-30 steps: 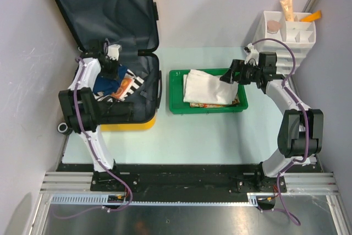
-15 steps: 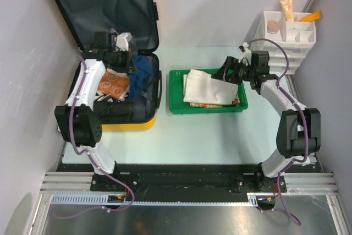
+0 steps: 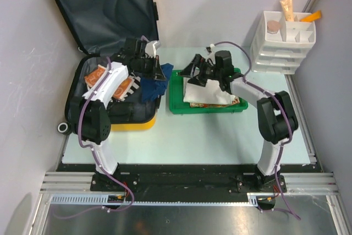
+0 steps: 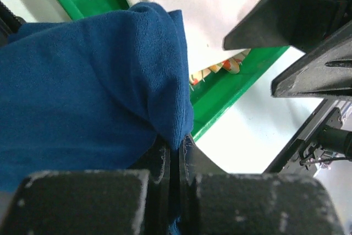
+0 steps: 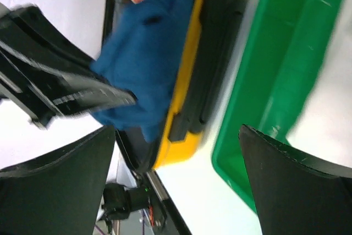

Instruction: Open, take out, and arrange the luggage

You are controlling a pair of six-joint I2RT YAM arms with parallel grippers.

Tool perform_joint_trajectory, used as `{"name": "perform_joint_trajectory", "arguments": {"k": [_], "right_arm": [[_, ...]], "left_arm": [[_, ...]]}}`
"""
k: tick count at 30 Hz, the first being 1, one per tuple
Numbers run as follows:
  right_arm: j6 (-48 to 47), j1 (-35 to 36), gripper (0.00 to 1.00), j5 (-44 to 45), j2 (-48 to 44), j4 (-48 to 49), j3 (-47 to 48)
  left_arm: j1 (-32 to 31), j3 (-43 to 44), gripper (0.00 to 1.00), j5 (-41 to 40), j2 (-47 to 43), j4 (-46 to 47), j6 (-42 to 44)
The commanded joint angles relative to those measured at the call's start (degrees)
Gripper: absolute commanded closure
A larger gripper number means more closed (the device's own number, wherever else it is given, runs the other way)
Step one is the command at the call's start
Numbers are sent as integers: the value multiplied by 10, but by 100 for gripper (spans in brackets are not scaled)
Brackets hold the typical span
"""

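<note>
The yellow luggage (image 3: 129, 126) lies open at the left, its dark grey lid (image 3: 104, 9) leaning on the wall, with orange-printed items (image 3: 94, 76) inside. My left gripper (image 3: 160, 72) is shut on a blue cloth (image 3: 153, 88) that hangs over the luggage's right edge, close to the green tray (image 3: 175, 104). In the left wrist view the blue cloth (image 4: 82, 81) fills the left half of the frame, pinched between the pads (image 4: 187, 152). My right gripper (image 3: 193, 72) is open over the tray's left end, facing the cloth (image 5: 146, 70); it holds nothing.
The green tray holds a folded white cloth (image 3: 206, 89) over printed items. A white compartmented organizer (image 3: 286, 37) with tubes stands at the back right. Grey walls close in on the left and back.
My left gripper has lifted the blue cloth out of the luggage and carried it right to the luggage's edge. My right gripper has swung left over the tray toward it.
</note>
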Motion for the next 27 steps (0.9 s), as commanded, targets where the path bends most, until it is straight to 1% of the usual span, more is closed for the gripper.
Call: {"name": "perform_joint_trajectory", "arguments": {"k": [1, 3, 7, 9, 16, 18, 19, 20, 21, 22, 23, 24, 25, 26, 27], "right_arm": [[88, 33, 0, 37, 62, 54, 102], [106, 43, 0, 51, 94, 45, 142], [142, 65, 0, 56, 127, 57, 176], [146, 71, 1, 56, 133, 62, 180], [159, 85, 1, 74, 159, 24, 193], [160, 89, 10, 74, 166, 22, 202], [160, 92, 17, 73, 167, 26, 205], [159, 91, 37, 67, 167, 31, 206], [154, 90, 50, 66, 166, 33, 207], [151, 88, 61, 66, 162, 33, 206], [145, 86, 79, 62, 157, 29, 203], [132, 80, 85, 58, 148, 25, 198], [123, 71, 89, 53, 144, 13, 196], [113, 64, 99, 42, 139, 5, 193], [89, 57, 100, 35, 129, -5, 189]], "left_arm": [[-9, -31, 100, 36, -18, 63, -32], [-12, -44, 100, 35, -30, 78, -32], [-20, -76, 100, 22, -46, 95, -29], [-22, -84, 100, 14, -49, 106, -36], [-29, -89, 100, 5, -56, 135, -51], [-30, -86, 100, 3, -56, 139, -53], [-32, -83, 100, 4, -54, 139, -54], [-32, -80, 97, 8, -53, 139, -53], [-32, -77, 90, 12, -54, 139, -50], [-29, -79, 67, 21, -56, 139, -39], [-26, -84, 53, 33, -70, 138, -32], [-21, -91, 40, 41, -79, 136, -27], [-9, -105, 23, 53, -90, 133, -17], [-2, -114, 10, 62, -99, 129, -11], [8, -123, 3, 72, -116, 127, -5]]}}
